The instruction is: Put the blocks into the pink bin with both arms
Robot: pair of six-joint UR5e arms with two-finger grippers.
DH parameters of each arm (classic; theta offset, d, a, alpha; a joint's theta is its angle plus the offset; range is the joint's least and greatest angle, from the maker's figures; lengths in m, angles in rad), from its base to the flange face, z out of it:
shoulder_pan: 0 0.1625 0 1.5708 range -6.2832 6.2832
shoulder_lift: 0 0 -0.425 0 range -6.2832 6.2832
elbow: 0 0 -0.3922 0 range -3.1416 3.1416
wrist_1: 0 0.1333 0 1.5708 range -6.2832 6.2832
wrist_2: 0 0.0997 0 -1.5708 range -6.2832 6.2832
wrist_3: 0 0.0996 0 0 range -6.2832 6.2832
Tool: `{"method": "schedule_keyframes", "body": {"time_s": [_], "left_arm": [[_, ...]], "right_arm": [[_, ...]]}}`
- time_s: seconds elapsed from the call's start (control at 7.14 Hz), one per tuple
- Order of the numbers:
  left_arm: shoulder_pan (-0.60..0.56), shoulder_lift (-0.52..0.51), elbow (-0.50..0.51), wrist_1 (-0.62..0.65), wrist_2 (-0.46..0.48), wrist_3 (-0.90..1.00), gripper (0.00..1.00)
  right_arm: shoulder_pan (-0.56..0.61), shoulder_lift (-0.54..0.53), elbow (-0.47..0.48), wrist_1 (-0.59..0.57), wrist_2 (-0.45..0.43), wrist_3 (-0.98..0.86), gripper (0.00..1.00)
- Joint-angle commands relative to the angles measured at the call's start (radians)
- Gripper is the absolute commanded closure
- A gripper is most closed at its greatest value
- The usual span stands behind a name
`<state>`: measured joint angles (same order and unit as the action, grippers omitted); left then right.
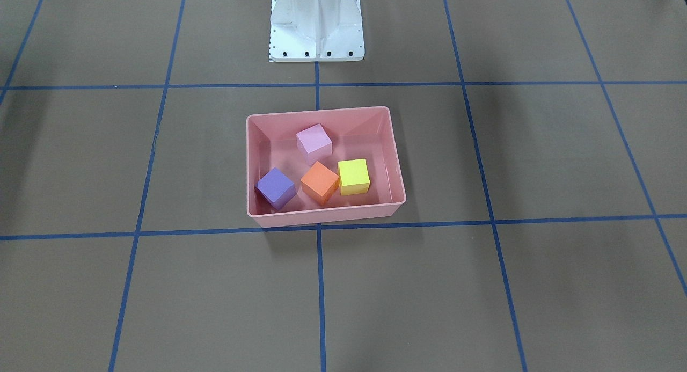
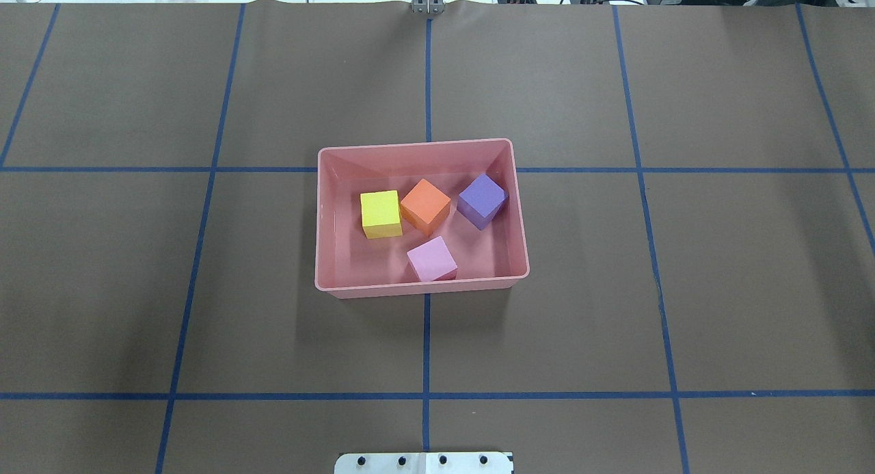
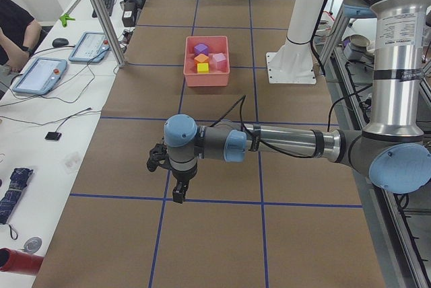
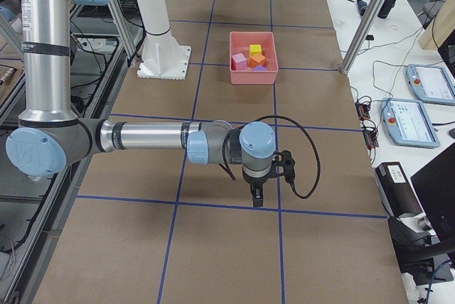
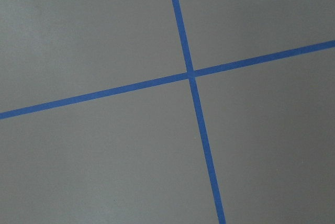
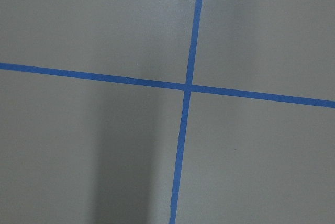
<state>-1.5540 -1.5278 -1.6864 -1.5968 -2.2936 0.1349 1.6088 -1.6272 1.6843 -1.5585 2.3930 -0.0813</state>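
Front camera: All four are home! The pink bin [image 1: 322,217] sits in the middle of the desk [image 1: 536,157], just ahead of the white pedestal [image 1: 316,28]. The purple block [image 1: 276,187], orange block [image 1: 320,182] and yellow block [image 1: 354,176] line up inside, and the light pink block [image 1: 314,143] lies behind them. No arm is in shot.
Overhead camera: The bin's long axis runs toward the desk's two ends. No block lies outside it, so I judge no pick is left.
Left-end camera: The left claw [image 3: 178,192] hangs pointing down near this end of the desk, well apart from the bin. Whether it is spread or pressed together, I cannot tell.
Right-end camera: The right claw [image 4: 256,196] mirrors it at the opposite end. Neither looks nearer to the bin, and its state cannot be told.
Wrist cameras: Each shows only a blue tape cross [image 5: 190,72] on the desk, with no fingers and no blocks.
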Motion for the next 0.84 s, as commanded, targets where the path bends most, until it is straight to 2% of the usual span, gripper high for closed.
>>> {"method": "schedule_keyframes", "body": {"time_s": [0.0, 0.7], "left_arm": [[0.000, 0.000, -0.001, 0.000, 0.000, 0.000, 0.00], [0.000, -0.003, 0.007, -0.002, 0.000, 0.002, 0.00]], "right_arm": [[0.000, -0.002, 0.002, 0.000, 0.000, 0.000, 0.00], [-0.001, 0.000, -0.001, 0.000, 0.002, 0.000, 0.00]]}}
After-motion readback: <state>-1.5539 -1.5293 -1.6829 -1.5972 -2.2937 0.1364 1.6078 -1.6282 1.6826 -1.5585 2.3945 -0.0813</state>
